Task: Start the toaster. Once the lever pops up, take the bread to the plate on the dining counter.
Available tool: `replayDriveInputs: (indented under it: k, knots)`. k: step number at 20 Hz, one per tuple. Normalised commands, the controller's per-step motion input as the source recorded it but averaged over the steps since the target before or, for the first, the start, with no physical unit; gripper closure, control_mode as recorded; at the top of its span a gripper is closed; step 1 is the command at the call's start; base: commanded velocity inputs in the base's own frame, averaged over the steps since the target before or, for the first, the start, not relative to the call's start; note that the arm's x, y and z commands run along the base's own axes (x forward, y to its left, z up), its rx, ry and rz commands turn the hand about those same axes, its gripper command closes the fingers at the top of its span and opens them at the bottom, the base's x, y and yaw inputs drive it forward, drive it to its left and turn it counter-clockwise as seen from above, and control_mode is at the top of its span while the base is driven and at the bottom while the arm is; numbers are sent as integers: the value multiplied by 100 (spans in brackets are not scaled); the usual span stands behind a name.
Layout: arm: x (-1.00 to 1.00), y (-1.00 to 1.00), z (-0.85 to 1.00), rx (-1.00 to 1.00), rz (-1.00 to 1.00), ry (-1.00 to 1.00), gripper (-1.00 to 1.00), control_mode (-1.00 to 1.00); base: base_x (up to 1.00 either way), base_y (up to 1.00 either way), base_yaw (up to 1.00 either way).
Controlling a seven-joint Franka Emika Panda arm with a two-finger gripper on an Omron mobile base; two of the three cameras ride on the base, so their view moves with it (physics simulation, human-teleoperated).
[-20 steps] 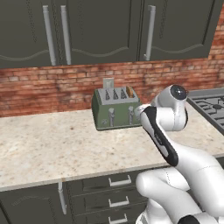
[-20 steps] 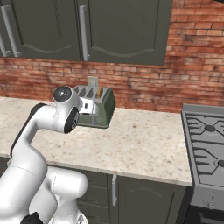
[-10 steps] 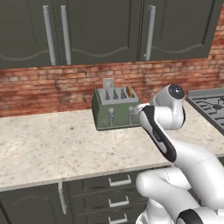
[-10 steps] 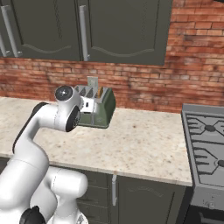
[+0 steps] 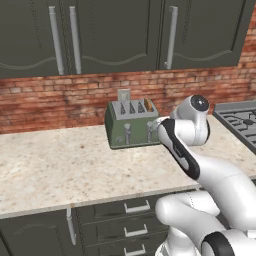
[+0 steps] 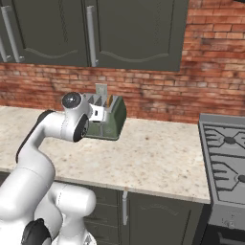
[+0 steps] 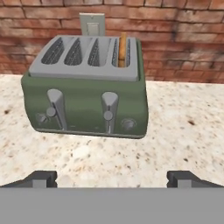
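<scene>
Clearly, from the left base view, the toaster [image 5: 132, 125] stands on the beige counter [image 5: 60, 170] close to the brick wall [image 5: 55, 102], under dark cabinets [image 5: 115, 32]. The bread [image 5: 148, 105] is a thin brown edge in the rightmost slot. The robot's wrist covers the right front corner of the toaster, so the lever [image 5: 149, 131] is partly hidden, and the claw itself I cannot make out there. At the right edge a stove [image 5: 240, 120] is cut off.

From the right base view, the arm's wrist and hand hide the left front part of the toaster [image 6: 111, 122]; I see its right side and a bit of the top, with the bread [image 6: 109, 101] just peeking out. The stove [image 6: 225, 162] is cut by the frame on the right.

Looking from the hand view, the toaster [image 7: 87, 89] is seen whole from the front. The bread [image 7: 123, 49] stands upright in the rightmost slot, only its upper part visible. The lever [image 7: 109, 109] is up near the top of its track, beside the matching left lever [image 7: 54, 107]. The gripper [image 7: 113, 178] is spread wide, its two tips far apart at the bottom, holding nothing and not touching the toaster. A wall outlet [image 7: 92, 24] is half hidden behind the toaster.
</scene>
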Motion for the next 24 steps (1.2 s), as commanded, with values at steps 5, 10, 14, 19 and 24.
replayDriveInputs:
  k: [5,10,14,19,24]
  knots:
    - [22,0,0,0,0,0,-100,-100,0,0,0]
    - [22,-1,-8,0,0,0,-100,-100,0,0,0]
    - [33,-6,-4,0,-1,0,-100,-100,0,0,0]
    - [24,-16,-3,0,-2,0,-100,-100,0,0,0]
    - [14,-11,-6,0,0,0,-100,-100,0,0,0]
